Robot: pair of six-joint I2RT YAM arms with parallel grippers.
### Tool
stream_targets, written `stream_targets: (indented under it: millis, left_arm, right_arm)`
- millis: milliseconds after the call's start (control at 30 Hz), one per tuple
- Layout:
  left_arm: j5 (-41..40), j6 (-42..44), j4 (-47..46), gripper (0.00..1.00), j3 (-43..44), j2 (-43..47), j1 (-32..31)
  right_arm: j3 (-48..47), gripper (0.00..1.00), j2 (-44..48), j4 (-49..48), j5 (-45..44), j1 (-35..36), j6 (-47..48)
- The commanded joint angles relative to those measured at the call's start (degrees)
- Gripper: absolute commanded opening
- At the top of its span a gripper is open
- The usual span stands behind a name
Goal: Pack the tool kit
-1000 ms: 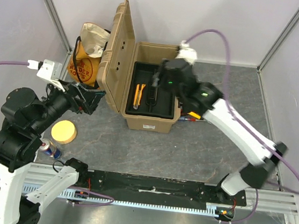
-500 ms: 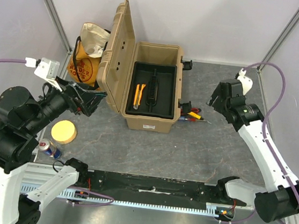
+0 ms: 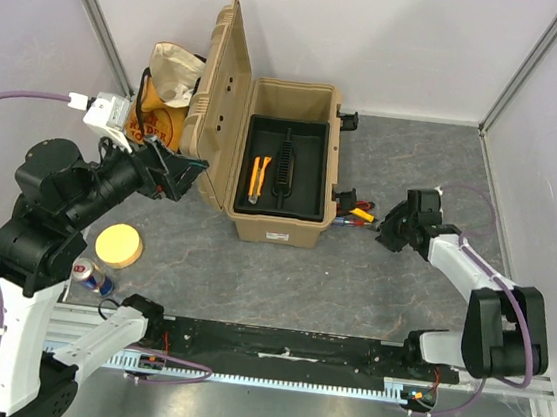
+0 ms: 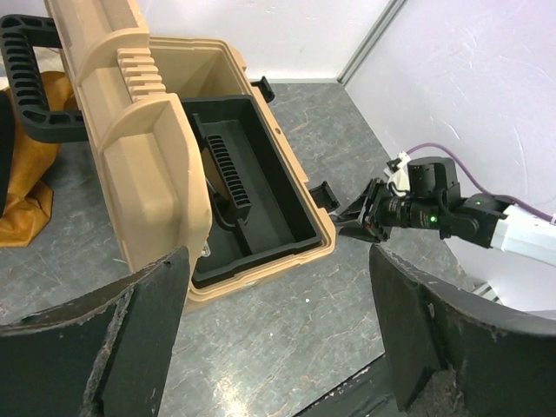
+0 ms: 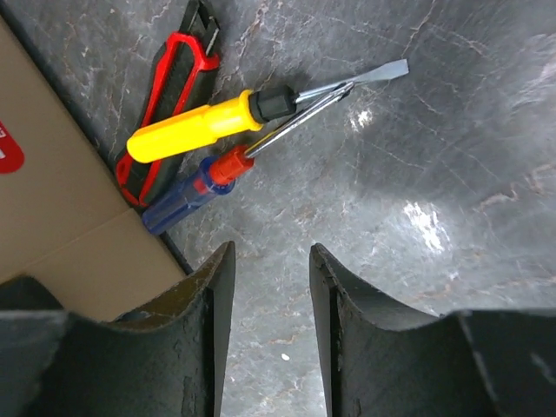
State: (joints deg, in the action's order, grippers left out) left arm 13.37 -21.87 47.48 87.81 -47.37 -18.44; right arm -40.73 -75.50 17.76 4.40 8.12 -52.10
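The tan toolbox [image 3: 278,231] stands open, its lid up on the left, and its black inner tray [image 3: 302,176] holds an orange-handled tool [image 3: 258,176]. On the table against its right side lie a yellow-handled screwdriver [image 5: 193,128], a blue-and-red-handled screwdriver [image 5: 187,191] and a red-and-black tool [image 5: 174,95]. My right gripper [image 5: 271,252] hovers low just beside them, open, nothing between its fingers; in the top view the right gripper [image 3: 389,229] points at the tools. My left gripper [image 4: 278,261] hangs wide open and empty, left of the lid [image 4: 148,165].
An orange-yellow cloth bag [image 3: 164,105] stands behind the lid at the back left. A round yellow disc [image 3: 118,245] and a can [image 3: 95,276] sit near the left arm's base. The black mounting rail [image 3: 282,350] runs along the near edge.
The right arm left the spot over the tray, swung out right, then came down to the table beside the loose tools, its jaws narrower. The left arm shifted slightly.
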Motion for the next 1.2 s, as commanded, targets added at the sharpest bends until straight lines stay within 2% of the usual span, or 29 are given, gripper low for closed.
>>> stream_targets:
  millis: [0, 333, 667, 933, 1167]
  left_arm:
    - [-2.02, -2.21, -0.99, 0.89, 1.75, -0.44, 0.07]
    - [-6.59, -1.86, -3.36, 0.86, -0.18, -2.81, 0.07]
    - [-10.73, -1.69, -6.61, 0.86, -2.29, -1.49, 0.07]
    - [-12.05, 0.24, -11.18, 0.86, -5.1, 0.7, 0.07]
    - [-11.17, 2.79, -12.33, 0.86, -5.45, 1.32, 0.07]
  right_arm:
    - [1.44, 0.45, -3.59, -12.56, 5.44, -0.12, -3.71]
    - [-2.34, 0.43, -14.58, -16.17, 5.7, -0.03, -2.13]
    - [-3.21, 0.46, -17.13, -16.62, 4.21, -0.12, -0.46]
    - [-9.54, 0.47, -20.56, -7.22, -0.09, -0.03, 1.9]
    - [-10.86, 0.46, -21.17, -1.33, -9.84, 1.19, 4.89]
